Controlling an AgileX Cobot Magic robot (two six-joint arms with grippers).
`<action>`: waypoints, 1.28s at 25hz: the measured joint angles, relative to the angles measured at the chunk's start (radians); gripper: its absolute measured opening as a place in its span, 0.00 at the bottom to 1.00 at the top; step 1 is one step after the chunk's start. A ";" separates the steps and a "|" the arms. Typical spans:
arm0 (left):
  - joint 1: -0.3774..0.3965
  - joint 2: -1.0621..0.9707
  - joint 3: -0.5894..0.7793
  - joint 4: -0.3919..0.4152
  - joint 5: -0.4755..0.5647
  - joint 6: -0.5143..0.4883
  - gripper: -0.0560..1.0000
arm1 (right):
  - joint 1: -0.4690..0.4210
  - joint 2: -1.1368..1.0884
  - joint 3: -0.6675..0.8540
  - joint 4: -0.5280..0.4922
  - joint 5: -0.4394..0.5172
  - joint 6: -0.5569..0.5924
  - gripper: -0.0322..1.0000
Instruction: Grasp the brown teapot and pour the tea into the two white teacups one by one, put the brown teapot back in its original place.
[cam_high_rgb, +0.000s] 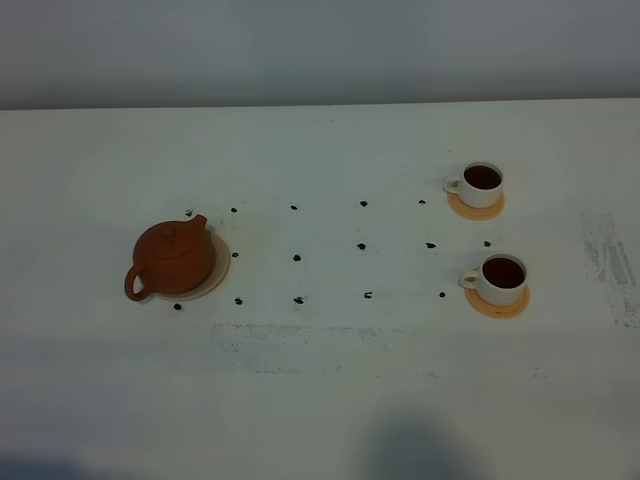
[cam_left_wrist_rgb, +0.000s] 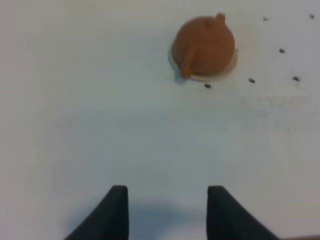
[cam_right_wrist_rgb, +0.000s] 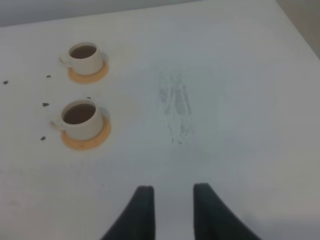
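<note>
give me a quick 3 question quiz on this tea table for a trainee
1. True or false: both cups hold dark tea.
2. What does the teapot rest on? A) an orange coaster B) a pale coaster C) bare table
3. Is the left pincer holding anything?

Key:
1. True: far cup and near cup are both filled.
2. B, the pale coaster.
3. No, it is open over bare table.

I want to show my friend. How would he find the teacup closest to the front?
Look at the right side of the white table, where two white teacups hold dark tea. The nearer teacup sits on an orange coaster, in front of the farther teacup and far from the brown teapot.
</note>
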 joint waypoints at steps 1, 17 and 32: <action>-0.001 0.005 0.000 0.001 0.001 -0.001 0.39 | 0.000 0.000 0.000 0.000 0.000 0.000 0.25; -0.001 -0.047 0.000 -0.008 0.005 0.021 0.39 | 0.000 0.000 0.000 0.001 0.000 0.000 0.25; -0.001 -0.047 0.000 -0.018 0.005 0.029 0.39 | 0.000 0.000 0.000 0.001 0.000 0.000 0.25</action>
